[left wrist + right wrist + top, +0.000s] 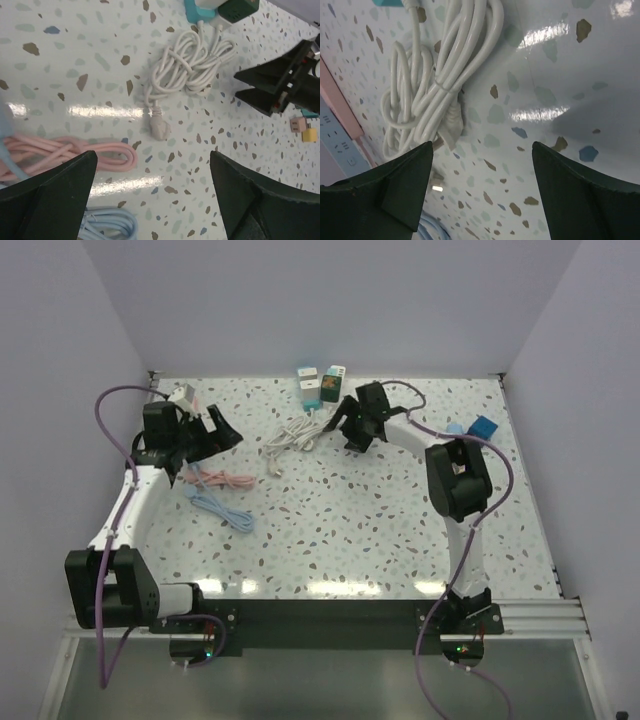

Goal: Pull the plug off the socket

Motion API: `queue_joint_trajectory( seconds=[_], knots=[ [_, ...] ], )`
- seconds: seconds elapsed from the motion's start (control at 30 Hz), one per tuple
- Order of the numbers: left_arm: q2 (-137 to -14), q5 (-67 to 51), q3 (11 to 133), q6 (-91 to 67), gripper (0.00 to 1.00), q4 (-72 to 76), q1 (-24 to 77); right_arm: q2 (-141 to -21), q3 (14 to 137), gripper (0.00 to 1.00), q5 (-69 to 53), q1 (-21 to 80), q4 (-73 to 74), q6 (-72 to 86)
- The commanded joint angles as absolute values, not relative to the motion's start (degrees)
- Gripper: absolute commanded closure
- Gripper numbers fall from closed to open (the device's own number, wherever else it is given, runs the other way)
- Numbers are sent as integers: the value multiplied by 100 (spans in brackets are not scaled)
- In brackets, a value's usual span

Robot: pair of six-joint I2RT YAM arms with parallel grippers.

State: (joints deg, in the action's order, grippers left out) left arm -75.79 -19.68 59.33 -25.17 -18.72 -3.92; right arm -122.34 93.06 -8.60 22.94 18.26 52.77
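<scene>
Top view: the plug-and-socket block point(311, 390), one of two side by side, lies at the far edge of the table point(400, 530). Its long axis points away from the arms, and its white cable point(295, 437) trails nearward. The right gripper point(347, 426), fingers spread, hangs just short of it and slightly to its right. The left gripper point(222, 430), likewise spread, stands well apart.

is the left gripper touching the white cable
Apart. The left wrist view shows the left gripper open, with the white cable lying well ahead of it and bare table between them.
</scene>
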Motion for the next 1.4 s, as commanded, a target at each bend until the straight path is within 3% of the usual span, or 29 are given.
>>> queue_joint_trajectory(
  seconds=[0.0,0.23,0.33,0.47,0.5,0.53,0.57,1.07,1.1,1.13,1.17,1.3,1.37],
  knots=[
    [-7278,-2364,5477,-2786,0,-1469,-229,-12750,9842,17,-546,2364,818,6186],
    [-6970,-2338,4984,-2839,0,-1564,-202,-13919,11002,21,-124,2531,790,7083],
    [-6882,-2285,4957,-2839,0,-1635,-193,-14219,11504,28,87,2540,1211,7180],
    [-6864,-2364,4913,-2848,0,-1661,-193,-14353,11953,69,123,2505,2115,7111],
    [-6873,-2399,4913,-2848,0,-1626,-202,-14292,11884,91,123,2487,2283,7041],
    [-6890,-2452,4896,-2865,0,-1591,-185,-14178,11726,100,114,2479,2381,6988],
    [-6908,-2478,4887,-2883,0,-1573,-185,-13881,11246,100,114,2461,2425,6935],
    [-7453,-2751,4746,-3076,2,-766,263,-10803,6279,97,-1230,2706,2707,4606],
    [-7505,-2734,4676,-3094,2,-704,298,-10680,6145,89,-1291,2751,2751,4431],
    [-7523,-2733,4650,-3146,2,-668,351,-10418,6048,75,-1327,2821,2890,4334],
    [-7550,-2733,4623,-3164,2,-598,378,-10276,5951,53,-1336,2856,2944,4220],
    [-7585,-2689,4500,-3269,2,-405,483,-9643,6388,25,-845,2918,3619,3369],
    [-7611,-2663,4500,-3287,2,-387,510,-9449,6966,19,-433,2918,4129,3086]
  ],
)
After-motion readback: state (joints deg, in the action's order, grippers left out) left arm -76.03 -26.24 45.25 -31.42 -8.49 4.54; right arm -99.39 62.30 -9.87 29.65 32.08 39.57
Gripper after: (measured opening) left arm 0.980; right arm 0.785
